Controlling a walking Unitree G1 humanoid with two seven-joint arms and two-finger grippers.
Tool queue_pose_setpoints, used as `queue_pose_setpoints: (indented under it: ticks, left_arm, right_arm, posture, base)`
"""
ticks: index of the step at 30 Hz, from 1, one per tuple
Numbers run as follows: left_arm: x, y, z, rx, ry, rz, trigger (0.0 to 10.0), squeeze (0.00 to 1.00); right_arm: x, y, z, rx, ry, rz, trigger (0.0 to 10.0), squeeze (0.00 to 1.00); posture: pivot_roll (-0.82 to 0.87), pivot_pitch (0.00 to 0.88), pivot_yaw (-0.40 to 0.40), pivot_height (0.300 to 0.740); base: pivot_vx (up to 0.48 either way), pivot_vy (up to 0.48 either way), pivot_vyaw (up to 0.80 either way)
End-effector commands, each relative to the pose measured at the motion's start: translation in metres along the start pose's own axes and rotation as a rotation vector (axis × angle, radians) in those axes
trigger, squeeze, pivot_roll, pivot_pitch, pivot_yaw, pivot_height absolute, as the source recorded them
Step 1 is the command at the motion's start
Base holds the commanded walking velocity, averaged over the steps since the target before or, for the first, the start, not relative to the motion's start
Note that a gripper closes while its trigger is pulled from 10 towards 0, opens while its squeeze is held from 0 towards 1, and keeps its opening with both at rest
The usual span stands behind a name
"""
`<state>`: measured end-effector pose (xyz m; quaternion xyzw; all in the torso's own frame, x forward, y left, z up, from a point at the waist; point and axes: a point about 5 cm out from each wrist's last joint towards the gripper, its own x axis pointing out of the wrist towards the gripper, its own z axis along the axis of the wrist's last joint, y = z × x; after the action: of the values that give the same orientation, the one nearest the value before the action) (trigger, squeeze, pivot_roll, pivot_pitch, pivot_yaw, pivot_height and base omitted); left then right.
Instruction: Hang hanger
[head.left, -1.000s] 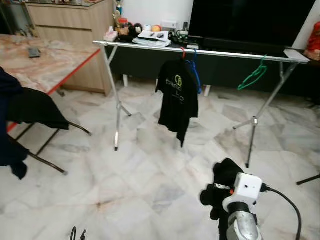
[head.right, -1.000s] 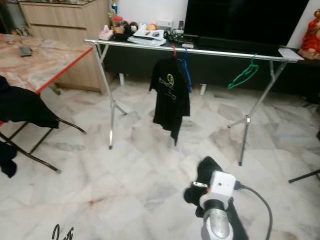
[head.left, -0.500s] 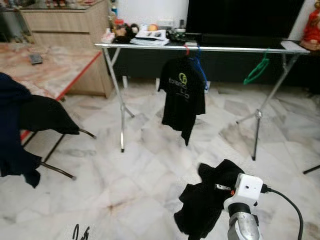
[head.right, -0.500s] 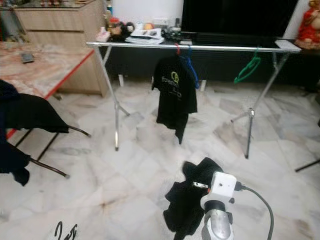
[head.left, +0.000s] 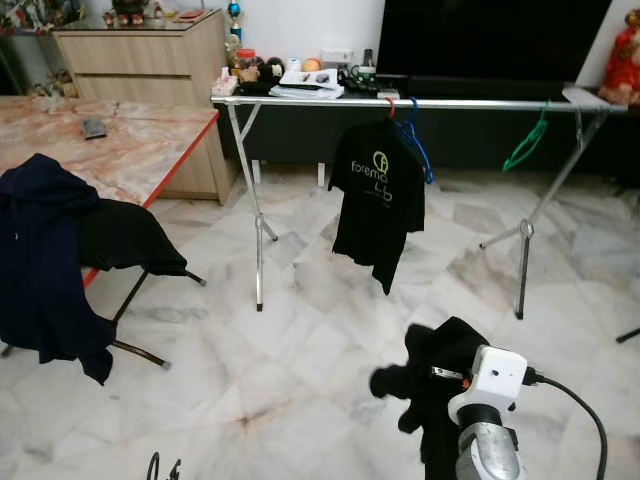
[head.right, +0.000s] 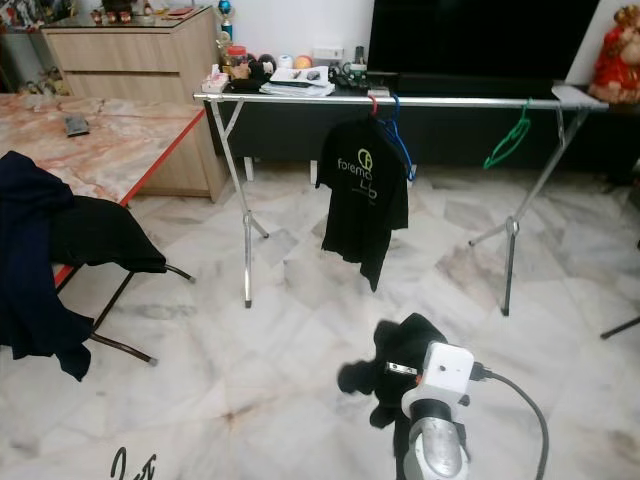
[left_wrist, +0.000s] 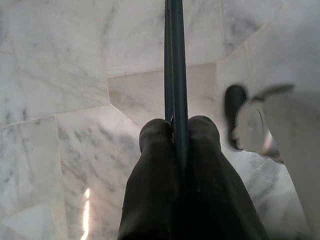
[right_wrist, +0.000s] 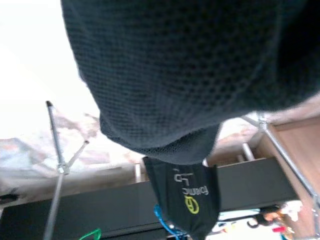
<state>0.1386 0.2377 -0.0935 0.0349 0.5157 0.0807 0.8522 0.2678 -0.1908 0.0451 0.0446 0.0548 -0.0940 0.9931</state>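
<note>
A silver clothes rail (head.left: 450, 103) crosses the far side of the room. A black T-shirt (head.left: 378, 205) with a yellow logo hangs from it on a red hanger (head.left: 391, 104). A bare blue hanger (head.left: 421, 150) hangs beside it, and a green hanger (head.left: 525, 146) hangs further right. A bunched black garment (head.left: 440, 372) hangs in front of my right wrist (head.left: 497, 378), above the floor and well short of the rail. It covers the gripper, and black mesh cloth (right_wrist: 190, 70) blocks most of that wrist view. My left gripper (left_wrist: 172, 126) hangs low, shut on a thin dark bar (left_wrist: 175, 60).
A marble table (head.left: 120, 150) with a red edge stands at the left. A chair (head.left: 130, 300) beside it is draped with dark clothes (head.left: 50, 250). The rack's legs (head.left: 258, 250) stand on the marble floor. A wooden cabinet (head.left: 140, 50) and a dark TV (head.left: 490, 40) are behind.
The camera has shifted, so the chair and its dark clothes show more fully. The black garment on my right arm hung spread out low half a second ago and is bunched up again.
</note>
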Motion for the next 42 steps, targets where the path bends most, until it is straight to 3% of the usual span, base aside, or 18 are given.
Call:
queue_pose_setpoints:
  ticks: [1,31,36,42]
  left_arm:
    - [-0.0008,0.0057,-0.0033,0.002,0.01,0.017,10.0,0.0]
    - [-0.0006,0.0039,-0.0032,-0.009,0.01,0.016,10.0,0.0]
    - [-0.0006,0.0037,-0.0029,-0.012,0.01,0.016,10.0,0.0]
    - [-0.0005,0.0035,-0.0026,-0.013,0.009,0.016,10.0,0.0]
  right_arm:
    - [0.0031,0.0061,0.008,0.013,-0.038,0.013,10.0,0.0]
    - [0.0047,0.0099,0.0104,0.002,-0.051,0.037,10.0,0.0]
    - [0.0047,0.0126,0.0105,0.016,-0.054,0.042,10.0,0.0]
    - [0.0053,0.0122,0.0109,0.024,-0.055,0.039,10.0,0.0]
  posture:
    - [-0.1,0.021,0.024,0.74]
    - [-0.08,0.035,0.015,0.74]
    - [-0.08,0.041,0.014,0.74]
    - [-0.08,0.042,0.016,0.74]
  base:
    - [0.0,0.48,0.0]
    - [0.0,0.48,0.0]
    - [0.0,0.48,0.74]
    - [0.0,0.48,0.0]
